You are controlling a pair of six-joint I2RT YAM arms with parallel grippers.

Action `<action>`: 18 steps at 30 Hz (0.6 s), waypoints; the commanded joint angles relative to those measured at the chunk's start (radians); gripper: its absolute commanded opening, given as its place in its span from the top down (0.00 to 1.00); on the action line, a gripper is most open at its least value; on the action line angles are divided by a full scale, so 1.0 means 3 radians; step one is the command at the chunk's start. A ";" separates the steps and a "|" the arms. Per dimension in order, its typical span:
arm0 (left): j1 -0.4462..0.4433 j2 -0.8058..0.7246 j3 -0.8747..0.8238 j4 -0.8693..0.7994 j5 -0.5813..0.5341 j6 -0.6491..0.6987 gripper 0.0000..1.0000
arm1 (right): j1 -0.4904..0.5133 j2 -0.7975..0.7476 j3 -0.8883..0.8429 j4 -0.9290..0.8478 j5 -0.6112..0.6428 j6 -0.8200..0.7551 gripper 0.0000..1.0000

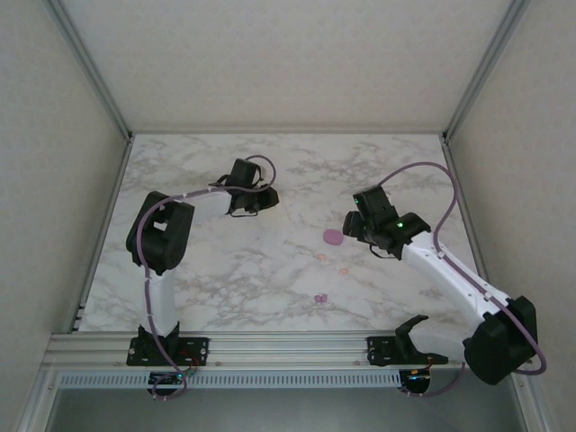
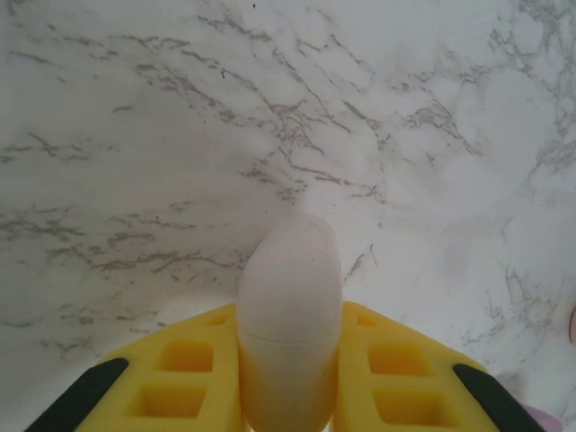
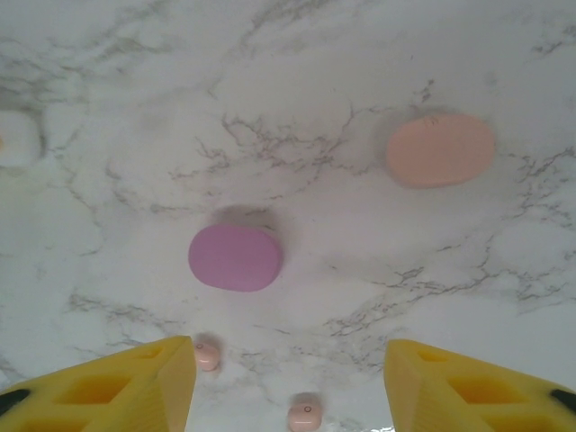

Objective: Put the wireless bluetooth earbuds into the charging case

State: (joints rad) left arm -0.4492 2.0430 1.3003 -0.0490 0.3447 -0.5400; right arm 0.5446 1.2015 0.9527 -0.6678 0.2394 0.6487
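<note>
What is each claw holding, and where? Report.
Left claw grips the white case by its sides, around the seam; rounded end sticks out. Right claw is open, holding nothing.

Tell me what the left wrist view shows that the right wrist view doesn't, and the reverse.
Left wrist: the left gripper shut on a white charging case. Right wrist: a purple case, a peach case and two peach-pink earbuds on the marble table, beyond the right gripper's parted fingers; a blurred white shape at its left edge is unidentifiable. Both: the marble table, yellow fingers.
</note>
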 commanded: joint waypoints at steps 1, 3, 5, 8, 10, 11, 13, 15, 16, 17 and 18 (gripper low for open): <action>0.0038 0.0110 0.0136 -0.0444 -0.0127 0.0009 0.76 | -0.0025 0.0126 0.0129 0.0098 -0.0037 -0.0109 0.39; 0.0064 0.0103 0.0159 -0.0539 -0.0195 0.0066 0.70 | -0.0029 0.0202 0.0133 0.0187 -0.0128 -0.0293 0.35; 0.0080 0.0045 0.0180 -0.0676 -0.0359 0.0162 0.63 | -0.0049 0.0314 0.0196 0.0192 -0.0270 -0.0551 0.31; 0.0113 -0.0051 0.0196 -0.0818 -0.0542 0.0321 0.55 | -0.0138 0.0504 0.0262 0.0229 -0.0561 -0.0890 0.28; 0.0141 -0.0110 0.0194 -0.0858 -0.0583 0.0386 0.46 | -0.0221 0.0623 0.0280 0.0281 -0.0732 -0.1017 0.26; 0.0150 -0.0135 0.0195 -0.0876 -0.0621 0.0420 0.42 | -0.0266 0.0699 0.0301 0.0306 -0.0870 -0.1120 0.25; 0.0161 -0.0217 0.0179 -0.0906 -0.0690 0.0474 0.41 | -0.0339 0.0842 0.0368 0.0295 -0.0928 -0.1233 0.24; 0.0163 -0.0345 0.0118 -0.0898 -0.0767 0.0504 0.41 | -0.0380 0.0961 0.0432 0.0286 -0.0982 -0.1346 0.23; 0.0163 -0.0442 0.0054 -0.0872 -0.0806 0.0512 0.40 | -0.0404 0.1010 0.0447 0.0328 -0.1101 -0.1416 0.22; 0.0163 -0.0535 -0.0016 -0.0818 -0.0828 0.0522 0.41 | -0.0426 0.1068 0.0475 0.0352 -0.1176 -0.1467 0.22; 0.0163 -0.0653 -0.0116 -0.0749 -0.0842 0.0537 0.41 | -0.0432 0.1129 0.0497 0.0376 -0.1194 -0.1500 0.21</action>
State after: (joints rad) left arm -0.4084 1.9583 1.3079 -0.2638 0.1486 -0.4145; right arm 0.4244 1.5108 1.0592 -0.5800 -0.0399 0.2836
